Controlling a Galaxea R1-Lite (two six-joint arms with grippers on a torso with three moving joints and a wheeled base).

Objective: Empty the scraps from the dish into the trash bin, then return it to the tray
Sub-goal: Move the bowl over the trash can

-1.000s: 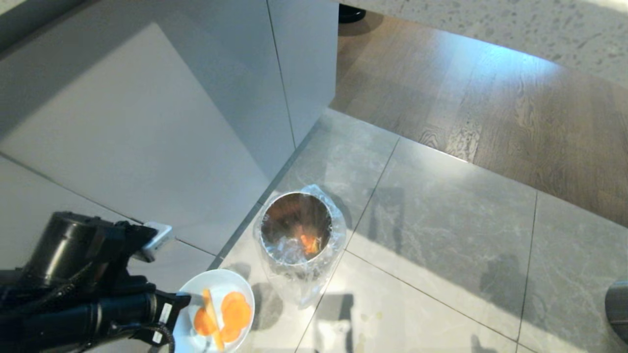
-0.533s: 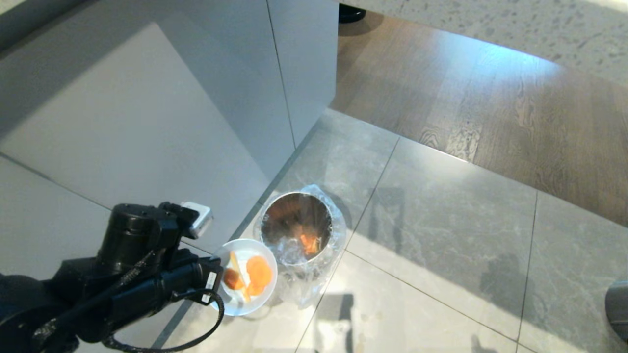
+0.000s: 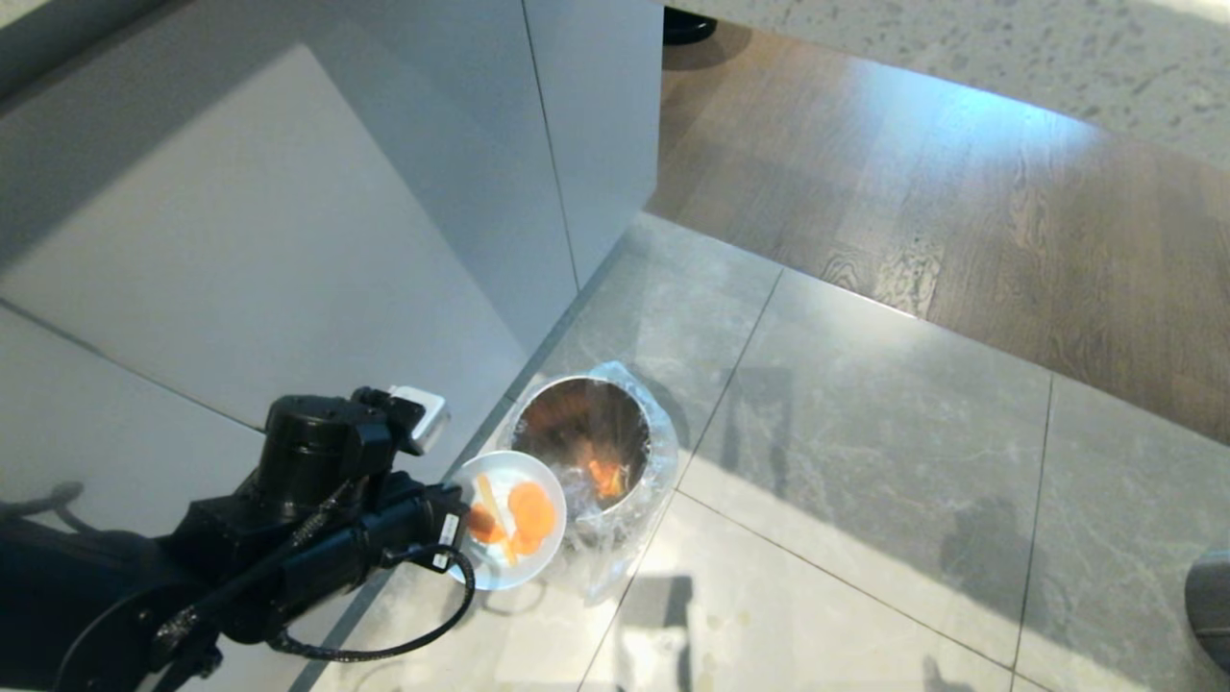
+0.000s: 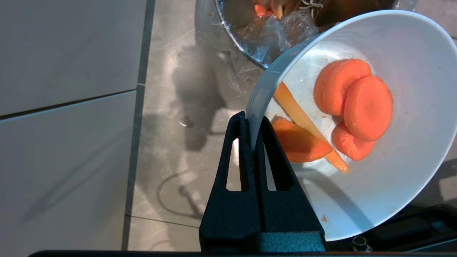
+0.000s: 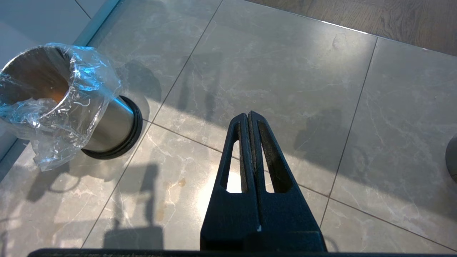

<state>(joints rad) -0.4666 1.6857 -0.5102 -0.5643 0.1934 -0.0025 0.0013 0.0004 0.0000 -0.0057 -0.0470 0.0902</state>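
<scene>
Left jaws pinch the dish rim beside the trash bin.
The left gripper holds the dish, tilted, scraps inside, its far rim overlapping the trash bin; its lower edge is visible. The right gripper, jaws pressed together, hangs over floor tiles.

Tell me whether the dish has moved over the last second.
Yes. The dish, pinched by the left gripper, has travelled up and rightward toward the unmoved trash bin, now overlapping its near rim.
</scene>
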